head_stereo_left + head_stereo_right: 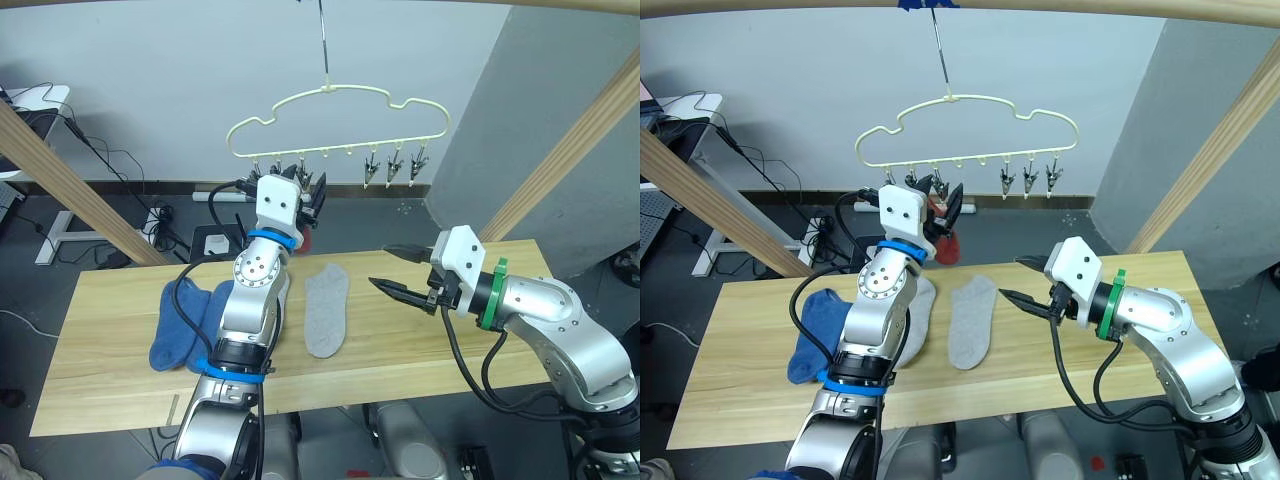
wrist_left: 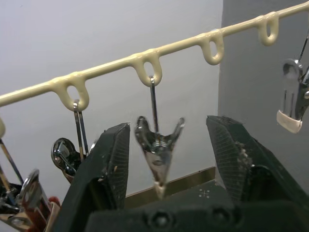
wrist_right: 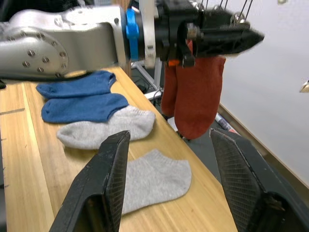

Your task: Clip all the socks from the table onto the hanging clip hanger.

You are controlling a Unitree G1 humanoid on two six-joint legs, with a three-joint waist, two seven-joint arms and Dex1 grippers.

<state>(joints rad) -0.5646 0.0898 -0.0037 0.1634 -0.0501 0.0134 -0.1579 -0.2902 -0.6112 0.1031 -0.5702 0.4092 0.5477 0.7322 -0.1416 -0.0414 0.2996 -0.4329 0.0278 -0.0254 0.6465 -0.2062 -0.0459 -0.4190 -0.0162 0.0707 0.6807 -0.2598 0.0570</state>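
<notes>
The pale yellow-green clip hanger hangs above the far edge of the table. My left gripper is raised to it and open, with one metal clip hanging between its fingers. Two rust red socks hang clipped just behind that gripper. On the table lie two blue socks at the left and two grey socks. One grey sock lies in the middle. The other is partly hidden by my left arm. My right gripper hovers open and holds nothing, to the right of the middle grey sock.
Slanted wooden frame poles stand at the left and the right of the table. Free clips hang on the hanger's right side. Cables and a power strip lie on the floor beyond the table.
</notes>
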